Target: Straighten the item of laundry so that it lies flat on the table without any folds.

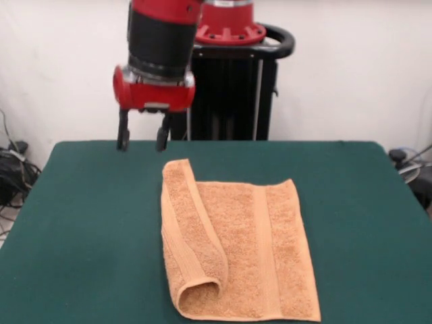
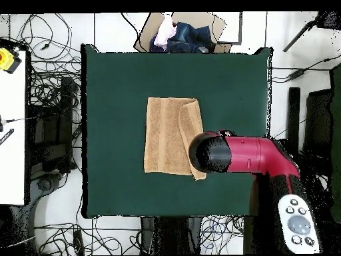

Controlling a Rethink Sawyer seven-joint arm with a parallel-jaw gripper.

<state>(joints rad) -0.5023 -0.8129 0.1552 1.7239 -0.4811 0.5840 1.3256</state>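
Looped terry towel (image 1: 236, 250) — matt felt table (image 1: 88, 223)

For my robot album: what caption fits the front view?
Red and black end effector hangs open above the dark green felt table, beside the peach terry-cloth towel with one edge folded over.

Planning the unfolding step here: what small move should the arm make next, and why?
Probably lower the hand beside the towel's folded edge. The towel has one long edge rolled over onto itself, the fold lying on the hand's side. The hand hangs open and empty above the table, just beside that flap's folded edge.
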